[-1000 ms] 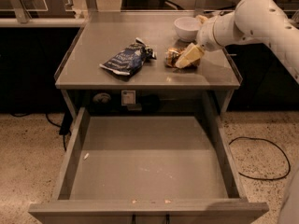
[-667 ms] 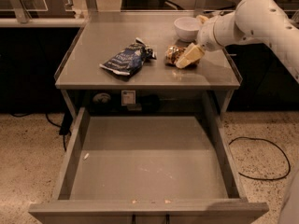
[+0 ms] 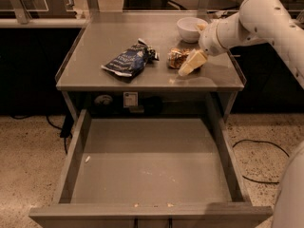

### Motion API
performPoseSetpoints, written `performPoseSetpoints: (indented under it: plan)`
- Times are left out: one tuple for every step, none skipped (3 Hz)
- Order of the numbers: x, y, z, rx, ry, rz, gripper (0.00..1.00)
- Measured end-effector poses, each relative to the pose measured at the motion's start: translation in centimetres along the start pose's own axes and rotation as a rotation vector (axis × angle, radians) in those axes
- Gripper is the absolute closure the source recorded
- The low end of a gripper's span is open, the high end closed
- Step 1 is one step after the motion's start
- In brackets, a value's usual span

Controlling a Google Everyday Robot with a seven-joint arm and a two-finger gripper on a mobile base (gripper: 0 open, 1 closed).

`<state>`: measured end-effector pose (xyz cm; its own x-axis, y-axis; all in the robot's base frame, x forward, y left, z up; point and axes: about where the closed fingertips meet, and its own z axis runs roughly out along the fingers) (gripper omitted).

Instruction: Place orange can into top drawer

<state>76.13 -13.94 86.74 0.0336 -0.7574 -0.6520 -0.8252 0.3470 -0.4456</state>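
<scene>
The orange can [image 3: 176,58], orange-brown with white markings, is on the grey tabletop at the right, just in front of the white bowl. My gripper [image 3: 191,63] is right beside the can on its right side, low over the tabletop and touching or nearly touching it. The top drawer [image 3: 152,172] is pulled fully open below the tabletop, and its flat grey bottom holds only a few crumbs.
A dark blue foil snack bag [image 3: 129,61] lies left of the can. A white bowl [image 3: 190,28] stands at the back right. My arm [image 3: 256,18] reaches in from the right. A black cable [image 3: 266,151] lies on the floor at the right.
The gripper has moved down slightly, and the can is where it was. The bag, the bowl and the drawer have not moved.
</scene>
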Motion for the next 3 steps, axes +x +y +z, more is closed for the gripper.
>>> performPoseSetpoints:
  plan:
    - [0.2, 1.4, 0.3, -0.086, -0.007, 0.018, 0.0]
    - [0.3, 2.4, 0.5, -0.147, -0.006, 0.032, 0.0]
    - [-0.9, 2.9, 1.9, -0.185, -0.016, 0.011, 0.0]
